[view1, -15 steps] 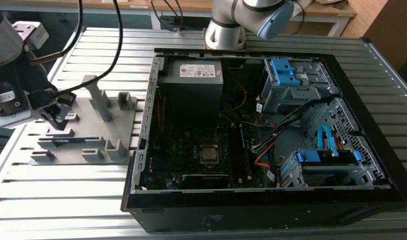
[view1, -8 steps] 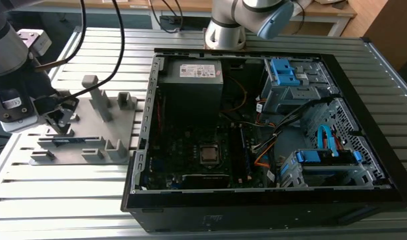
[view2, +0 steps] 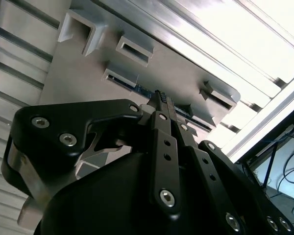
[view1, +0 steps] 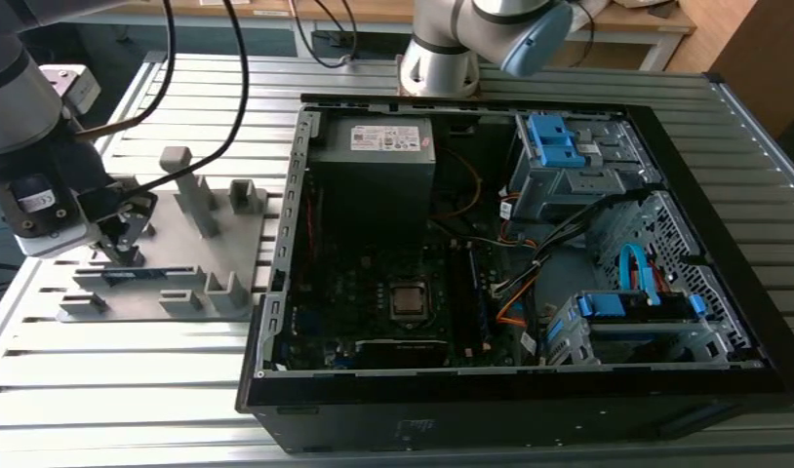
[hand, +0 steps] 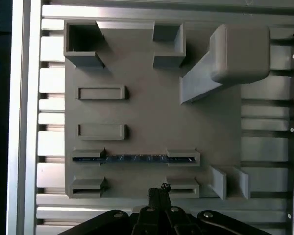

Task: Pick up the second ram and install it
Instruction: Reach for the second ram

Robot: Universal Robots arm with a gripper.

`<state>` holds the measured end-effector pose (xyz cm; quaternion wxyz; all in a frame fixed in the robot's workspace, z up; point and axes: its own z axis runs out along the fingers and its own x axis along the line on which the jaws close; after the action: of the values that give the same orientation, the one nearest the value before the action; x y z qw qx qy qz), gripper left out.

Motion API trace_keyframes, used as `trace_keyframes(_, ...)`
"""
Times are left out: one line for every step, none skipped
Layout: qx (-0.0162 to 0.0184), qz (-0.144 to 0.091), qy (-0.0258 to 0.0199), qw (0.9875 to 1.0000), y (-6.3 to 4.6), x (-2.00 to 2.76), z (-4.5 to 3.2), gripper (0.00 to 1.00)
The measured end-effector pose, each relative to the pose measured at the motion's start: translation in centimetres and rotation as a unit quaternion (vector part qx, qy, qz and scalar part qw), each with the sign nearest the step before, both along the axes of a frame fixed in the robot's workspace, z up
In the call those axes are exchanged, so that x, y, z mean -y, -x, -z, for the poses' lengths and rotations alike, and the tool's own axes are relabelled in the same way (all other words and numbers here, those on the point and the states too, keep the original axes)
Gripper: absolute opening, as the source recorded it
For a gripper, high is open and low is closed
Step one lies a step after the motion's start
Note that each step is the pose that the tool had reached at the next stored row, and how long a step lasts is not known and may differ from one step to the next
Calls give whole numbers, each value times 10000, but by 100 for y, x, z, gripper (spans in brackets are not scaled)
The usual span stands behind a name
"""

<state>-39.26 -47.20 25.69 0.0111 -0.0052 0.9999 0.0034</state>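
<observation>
My claw [hand: 159, 188], tips pinched shut on nothing, hovers near the second ram [hand: 132, 158]. The ram stands on edge in the grey holder [view1: 234, 249], at nine o'clock from the open computer case [view1: 277, 292] in the exterior view. I judge this the pickup step; gripping calls for opened jaws straddling that thin edge.

The fixture [hand: 152, 127] is matt grey plastic, the table [view1: 111, 370] ribbed satin metal, the claw [hand: 159, 188] smooth matt black.
</observation>
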Motion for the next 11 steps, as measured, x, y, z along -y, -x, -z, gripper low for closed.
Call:
trace_keyframes(0,-5,36,10000,0,-16,10,10)
trace_keyframes(1,-10,60,10000,1,-33,22,10)
trace_keyframes(1,-17,83,10000,1,-48,33,10)
trace_keyframes(1,-25,88,10000,1,-63,51,10)
trace_keyframes(2,-29,89,10000,2,-78,69,10)
trace_keyframes(3,-31,88,10000,5,-87,88,10)
trace_keyframes(1,-33,89,10000,8,-96,106,10)
trace_keyframes(1,-35,89,10000,10,-105,124,10)
trace_keyframes(1,-37,89,10000,14,-113,141,10)
trace_keyframes(1,-39,89,10000,19,-122,159,10)
trace_keyframes(2,-41,89,10000,23,-130,177,10)
